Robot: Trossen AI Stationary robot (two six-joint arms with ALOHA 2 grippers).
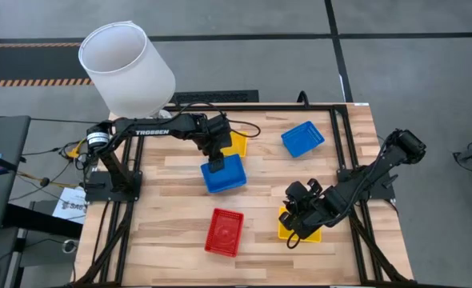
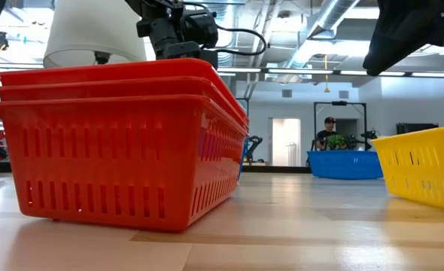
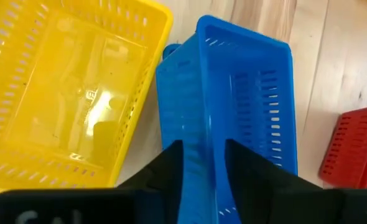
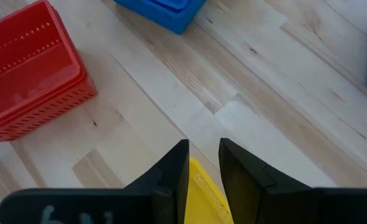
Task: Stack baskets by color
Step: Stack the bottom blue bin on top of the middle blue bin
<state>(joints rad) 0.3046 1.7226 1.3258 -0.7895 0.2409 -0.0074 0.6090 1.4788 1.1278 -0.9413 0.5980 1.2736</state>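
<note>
While left hand (image 3: pixel 202 171) is open over blue basket (image 1: pixel 223 174) wall, narrow, lifting straight up is advisable, clearing yellow basket (image 3: pixel 71 87) beside. Right hand (image 4: pixel 203 163) is hovering above another yellow basket (image 4: pixel 205 199) rim, narrow.

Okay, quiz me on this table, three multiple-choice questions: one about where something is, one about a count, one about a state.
1. Where is the left gripper?
A. Over the red stack
B. At the blue plastic mesh basket mid-table
C. Off the table's edge

2. How many red plastic mesh baskets are in the stack?
A. One
B. Three
C. Five

3. How does the red stack sit?
A. Nested, openings up
B. Overturned
C. On its side

Answers:
1 B: in the high view the left gripper is at the blue plastic mesh basket near the table's middle.
2 B: the low view shows three rims on the red plastic mesh baskets.
3 A: the rims lie level on top, one inside the next.
</note>
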